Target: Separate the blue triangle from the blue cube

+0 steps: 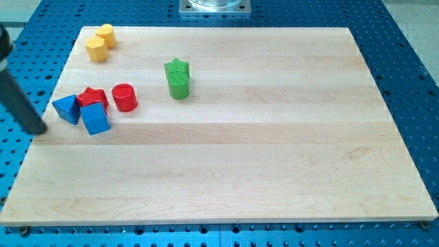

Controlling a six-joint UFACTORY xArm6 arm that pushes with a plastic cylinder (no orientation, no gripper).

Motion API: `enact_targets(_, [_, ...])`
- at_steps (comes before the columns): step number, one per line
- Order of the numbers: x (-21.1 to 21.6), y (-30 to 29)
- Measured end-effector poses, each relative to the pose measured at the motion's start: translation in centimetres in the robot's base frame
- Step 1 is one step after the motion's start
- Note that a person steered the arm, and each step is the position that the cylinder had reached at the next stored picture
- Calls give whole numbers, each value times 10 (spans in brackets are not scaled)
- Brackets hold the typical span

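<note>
While my tip [39, 130] sits left, blue triangle [67, 108] touches blue cube [95, 118].

Two yellow blocks [100, 42] touching near the wooden board's [274, 137] top-left corner, red star [92, 97], red cylinder [125, 97], green star [177, 69] touching green cylinder [179, 86]

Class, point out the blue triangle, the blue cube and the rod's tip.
blue triangle [67, 108]: camera view, its front face.
blue cube [95, 119]: camera view, its top face.
my tip [40, 130]: camera view, the rod's lower end.

My tip [39, 130] rests low at the view's left, rod slanting upward-left.
</note>
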State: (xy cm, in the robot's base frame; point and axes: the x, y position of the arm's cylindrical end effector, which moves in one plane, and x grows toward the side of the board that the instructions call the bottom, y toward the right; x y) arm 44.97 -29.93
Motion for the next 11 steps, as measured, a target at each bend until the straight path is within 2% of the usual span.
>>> enact_targets(2, [13,96])
enact_targets(3, [0,78])
enact_targets(4, [-28,93])
enact_targets(5, [-35,140])
enact_targets(6, [-16,161])
enact_targets(7, [46,163])
enact_targets(8, [36,192])
enact_targets(9, [37,264])
enact_targets(10, [57,264])
enact_targets(11, [57,247])
